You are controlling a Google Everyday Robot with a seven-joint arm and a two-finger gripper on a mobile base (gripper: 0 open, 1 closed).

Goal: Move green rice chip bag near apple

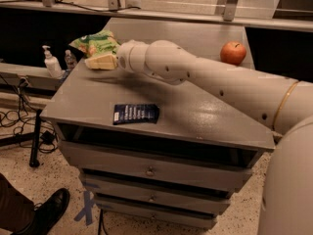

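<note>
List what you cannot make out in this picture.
Camera view:
- bag: near side hidden by the gripper, which sits at the table's back left.
- packet: print too small to read.
- arm: base cut off by the right edge.
- person: only a leg shows, bottom left.

The green rice chip bag (95,43) is being shown at the far left corner of the cabinet top (205,109), the apple (233,53) lying well apart at the far right. The gripper (99,62) is being held just before the bag, the arm (220,82) stretching across the top from the right. A flat packet (136,114) is lying near the front edge, left of centre. A pump bottle (50,62) is standing on a ledge left of the cabinet
</note>
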